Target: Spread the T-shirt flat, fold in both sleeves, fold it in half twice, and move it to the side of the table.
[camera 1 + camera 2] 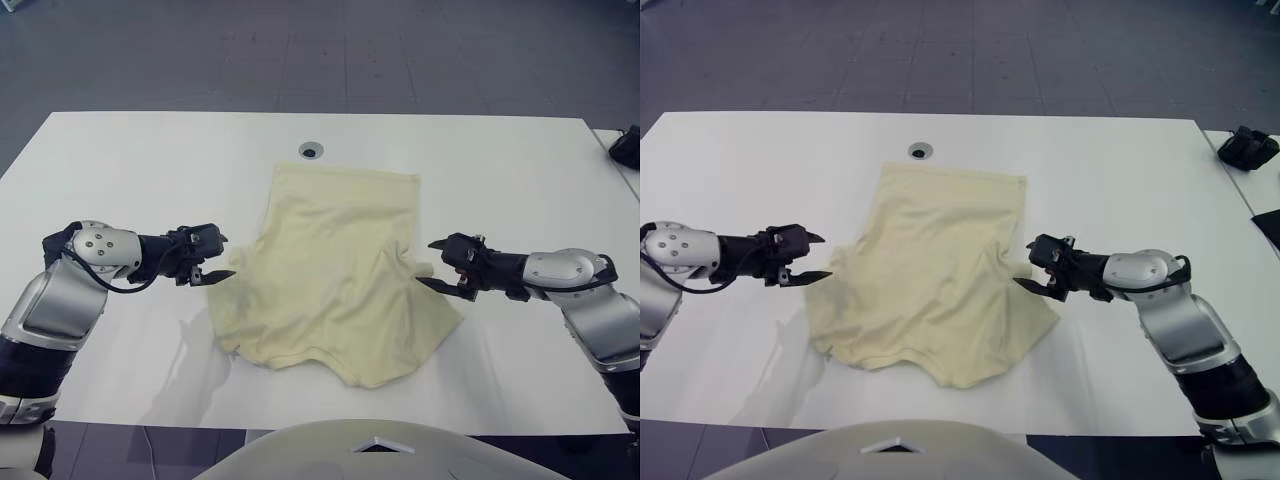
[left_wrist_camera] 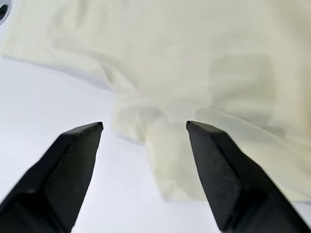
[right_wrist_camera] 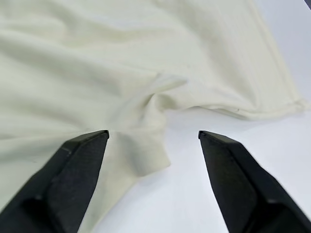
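A dark grey tiled floor [image 1: 300, 50] stretches behind and around a wide white table [image 1: 130, 160], whose glossy top takes up most of the head views. A pale yellow T-shirt [image 1: 330, 280] lies near the middle of the table, rumpled rather than flat. Its straight edge at the far side is fairly smooth, while the near part is bunched, with wrinkles and turned-under edges. The left gripper [image 1: 228, 257] hangs low over the table just beside the shirt's left edge, its two dark fingers spread apart and holding nothing. In the left wrist view a folded flap of cloth lies just ahead of them. The right gripper [image 1: 428, 263] sits at the shirt's right edge, fingers likewise apart and empty, a small cloth fold ahead of them. A second white surface [image 1: 1260, 195] adjoins at the far right, carrying a small dark object [image 1: 1247, 147]. A round metal grommet [image 1: 311, 151] is set in the tabletop just beyond the shirt's far edge.
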Robot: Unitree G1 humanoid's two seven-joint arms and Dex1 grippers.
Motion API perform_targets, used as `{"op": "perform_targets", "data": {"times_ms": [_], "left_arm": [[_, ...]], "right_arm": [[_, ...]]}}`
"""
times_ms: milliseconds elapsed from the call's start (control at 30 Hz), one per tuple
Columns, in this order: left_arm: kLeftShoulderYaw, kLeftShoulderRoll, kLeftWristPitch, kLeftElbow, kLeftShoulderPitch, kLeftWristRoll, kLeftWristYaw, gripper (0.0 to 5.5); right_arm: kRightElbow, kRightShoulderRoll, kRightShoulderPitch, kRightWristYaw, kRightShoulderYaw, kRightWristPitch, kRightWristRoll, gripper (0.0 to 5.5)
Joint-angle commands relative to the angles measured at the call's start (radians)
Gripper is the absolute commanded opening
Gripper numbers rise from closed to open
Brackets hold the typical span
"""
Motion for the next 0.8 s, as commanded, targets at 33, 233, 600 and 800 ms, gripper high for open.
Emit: {"op": "perform_targets", "data": {"times_ms": [33,233,600,800], "left_arm": [[0.011,-0.022,0.045,0.046,-0.03,0.021,0.06,4.04],[0.069,-0.004,0.133,0.031,0.005,-0.023,0.076,5.06],[0.276,-0.058,0.434,-0.069,0.199,-0.281,0.07,5.37],[0.228,-0.13,0.483,0.095,0.126,-0.334,0.093,4.78]], "right_arm": [[0.049,-0.023,0.048,-0.011,0.029,-0.071,-0.08,4.24],[0.023,-0.083,0.131,0.026,-0.01,-0.094,-0.093,5.16],[-0.06,0.068,0.047,-0.219,-0.177,-0.068,-0.114,5.39],[-0.109,0.142,-0.011,-0.328,-0.217,-0.083,-0.146,5.4]]}}
